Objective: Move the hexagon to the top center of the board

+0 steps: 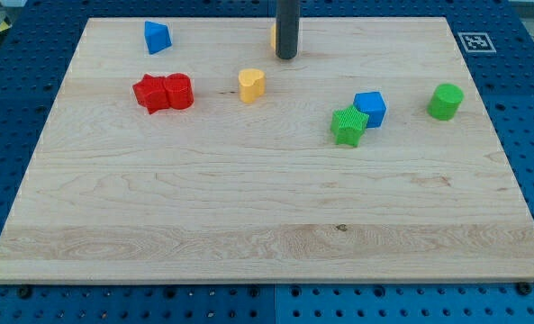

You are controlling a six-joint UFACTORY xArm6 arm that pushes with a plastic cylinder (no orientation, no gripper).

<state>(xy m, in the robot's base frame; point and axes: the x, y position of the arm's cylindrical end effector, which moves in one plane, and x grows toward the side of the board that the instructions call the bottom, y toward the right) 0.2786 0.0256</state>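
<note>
My tip [286, 57] rests on the board near the top centre. A yellow-orange block [273, 37] shows only as a thin sliver at the rod's left side. The rod hides most of it, so I cannot make out its shape. The tip is at this block's near right side, touching it or very close. A yellow heart-shaped block [251, 85] lies below and to the left of the tip, apart from it.
A blue triangular block [157, 37] sits at the top left. A red star [149, 94] touches a red rounded block [180, 91] at the left. A green star [348, 125] touches a blue cube [370, 108] at the right. A green cylinder [445, 102] stands further right.
</note>
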